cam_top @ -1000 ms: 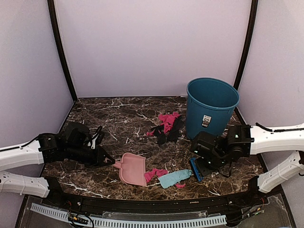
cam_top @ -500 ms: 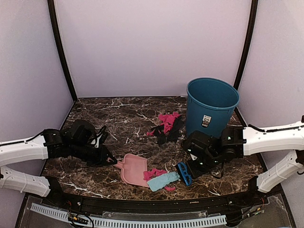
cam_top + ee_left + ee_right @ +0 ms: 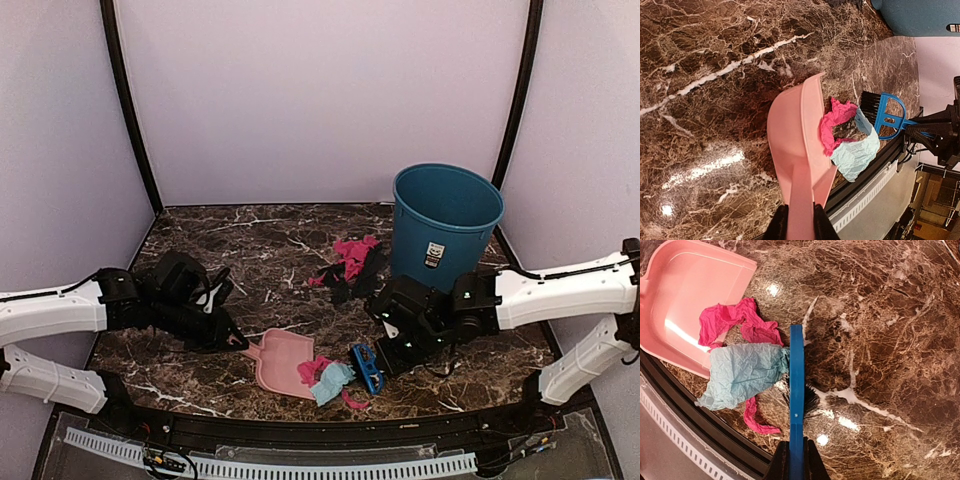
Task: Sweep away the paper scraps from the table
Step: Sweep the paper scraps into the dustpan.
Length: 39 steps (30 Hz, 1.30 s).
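Note:
My left gripper (image 3: 238,342) (image 3: 800,222) is shut on the handle of the pale-pink dustpan (image 3: 280,360) (image 3: 792,130), which lies on the table (image 3: 250,240) near the front edge. My right gripper (image 3: 385,362) (image 3: 796,460) is shut on the blue brush (image 3: 366,368) (image 3: 796,385). Its black bristles press a light blue scrap (image 3: 742,372) (image 3: 857,152) and a magenta scrap (image 3: 740,322) (image 3: 835,122) against the dustpan's mouth. A thin magenta strip (image 3: 752,420) lies beside the brush by the rim. More paper scraps (image 3: 352,262), magenta and black, sit in a pile farther back.
A tall blue bin (image 3: 445,225) stands at the back right, just behind the right arm. The table's black rim (image 3: 700,425) runs close under the scraps and the dustpan's near corner. Pale walls enclose the table on three sides.
The right gripper has swept the brush left, pushing the light blue and magenta scraps up to the dustpan's mouth. The left arm has kept the dustpan almost still.

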Motion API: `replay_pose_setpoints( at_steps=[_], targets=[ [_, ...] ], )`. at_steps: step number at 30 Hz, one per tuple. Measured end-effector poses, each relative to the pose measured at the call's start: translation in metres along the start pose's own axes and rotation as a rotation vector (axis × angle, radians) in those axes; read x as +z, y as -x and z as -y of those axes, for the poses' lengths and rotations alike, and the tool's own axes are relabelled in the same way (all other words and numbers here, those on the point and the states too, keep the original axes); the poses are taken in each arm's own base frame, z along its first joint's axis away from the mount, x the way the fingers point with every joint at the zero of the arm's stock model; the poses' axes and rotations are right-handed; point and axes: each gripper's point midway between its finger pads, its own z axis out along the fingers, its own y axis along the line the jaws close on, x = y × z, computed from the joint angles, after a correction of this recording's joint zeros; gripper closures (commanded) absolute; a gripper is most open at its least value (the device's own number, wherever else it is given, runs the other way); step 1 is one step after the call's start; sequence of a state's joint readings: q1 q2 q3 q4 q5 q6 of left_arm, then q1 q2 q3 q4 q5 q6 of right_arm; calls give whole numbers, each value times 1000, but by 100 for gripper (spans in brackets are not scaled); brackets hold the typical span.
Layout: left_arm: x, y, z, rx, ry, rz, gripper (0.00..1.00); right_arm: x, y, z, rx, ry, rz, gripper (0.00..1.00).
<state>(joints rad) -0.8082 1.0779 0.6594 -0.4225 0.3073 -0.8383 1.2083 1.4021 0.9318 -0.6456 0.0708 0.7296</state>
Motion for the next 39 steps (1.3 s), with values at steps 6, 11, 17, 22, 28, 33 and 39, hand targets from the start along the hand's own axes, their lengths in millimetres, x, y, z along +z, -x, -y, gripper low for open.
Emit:
replay_pose_setpoints(
  at_steps=[6, 11, 17, 22, 28, 33, 39],
  targets=[
    [-1, -2, 2, 11, 3, -20, 100, 5, 5, -9, 1, 36, 9, 100],
    [-1, -6, 0, 13, 9, -43, 100, 11, 10, -17, -1, 60, 17, 100],
    [0, -10, 0, 22, 5, -63, 100, 16, 18, -25, -13, 82, 34, 100],
    [1, -12, 0, 24, 0, -73, 100, 21, 23, -30, -18, 98, 43, 100],
    [5, -16, -5, 20, 6, -83, 100, 27, 32, -35, -27, 118, 60, 100],
    [9, -19, -9, 18, 0, -90, 100, 31, 40, -37, -29, 131, 69, 100],
    [14, -22, -13, 5, -7, -91, 100, 32, 44, -38, -36, 142, 69, 100]
  ],
)
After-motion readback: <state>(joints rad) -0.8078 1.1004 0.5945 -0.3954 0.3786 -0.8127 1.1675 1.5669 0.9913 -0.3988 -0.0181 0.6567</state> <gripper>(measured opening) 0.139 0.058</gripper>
